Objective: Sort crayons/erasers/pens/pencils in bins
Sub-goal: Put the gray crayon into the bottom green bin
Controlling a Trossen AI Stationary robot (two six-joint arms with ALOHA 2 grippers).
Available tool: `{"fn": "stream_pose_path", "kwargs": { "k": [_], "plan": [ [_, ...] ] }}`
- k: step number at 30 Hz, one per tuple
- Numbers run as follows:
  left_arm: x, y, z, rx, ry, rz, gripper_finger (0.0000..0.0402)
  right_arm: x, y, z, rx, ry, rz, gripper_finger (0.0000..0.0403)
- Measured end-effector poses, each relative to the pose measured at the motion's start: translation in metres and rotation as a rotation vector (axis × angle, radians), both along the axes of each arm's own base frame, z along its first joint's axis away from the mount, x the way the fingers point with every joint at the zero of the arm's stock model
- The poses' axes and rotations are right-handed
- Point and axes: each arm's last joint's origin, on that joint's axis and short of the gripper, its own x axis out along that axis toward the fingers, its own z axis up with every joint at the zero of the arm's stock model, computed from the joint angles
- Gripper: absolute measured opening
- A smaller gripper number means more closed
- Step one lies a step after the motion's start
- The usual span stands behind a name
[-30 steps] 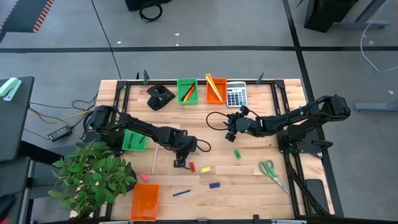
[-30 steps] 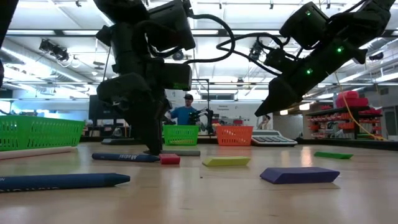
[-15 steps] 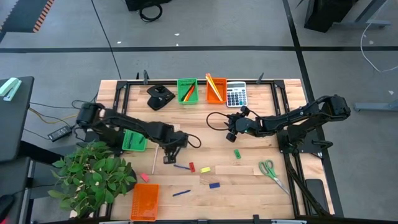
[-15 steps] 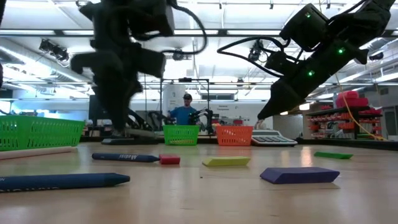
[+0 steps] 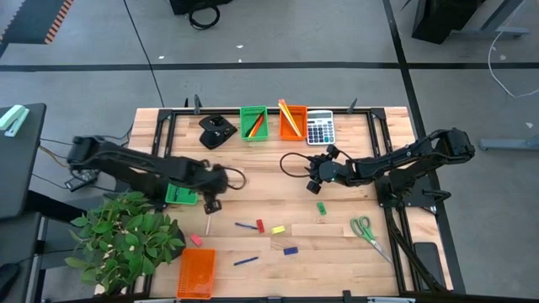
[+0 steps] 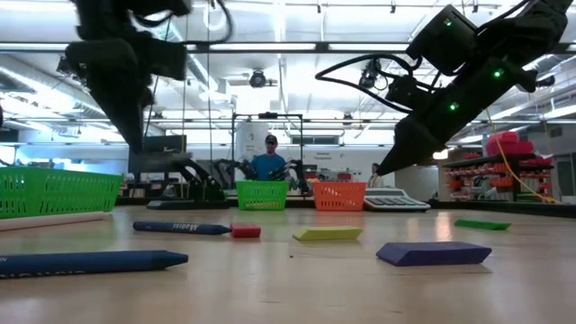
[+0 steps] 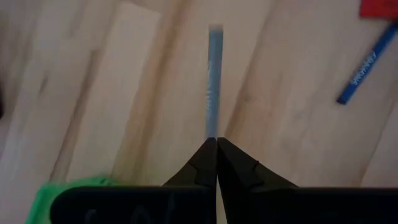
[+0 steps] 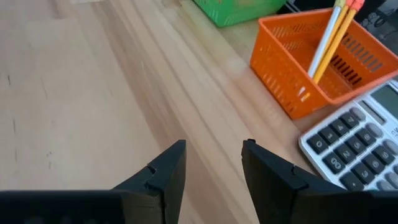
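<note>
Since before, our left pincer [image 7: 216, 144] carried a pen [image 7: 213, 87] toward the green bin [image 5: 180, 193], shut on it; right pincer [image 8: 213, 163] open, empty; most bench [image 5: 337, 227] items remain.

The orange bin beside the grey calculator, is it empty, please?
No, the orange bin beside the grey calculator holds thin yellow pencils leaning out over its rim.

Left claw [image 7: 216, 146] pinched closed (raised); right claw [image 8: 213, 163] hovers spread.
</note>
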Motion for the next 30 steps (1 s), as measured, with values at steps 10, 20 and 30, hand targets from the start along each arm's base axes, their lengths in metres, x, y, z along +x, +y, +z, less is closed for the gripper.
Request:
{"fn": "stream_pose_path", "kwargs": {
  "k": [10,20,30],
  "plan": [
    [-0.056,0.008,0.006,-0.024,-0.151,0.254,0.0012,0.0,0.0,0.0,0.011,-0.004,-0.015,0.0162],
    [-0.031,0.027,0.0,0.022,-0.296,0.27,0.0032,0.001,-0.004,0.002,-0.017,-0.019,-0.016,0.0162],
    [-0.012,0.097,-0.036,-0.111,-0.06,0.3,0.0124,0.007,-0.004,0.009,-0.069,-0.071,0.025,0.0162]
  ]
}}
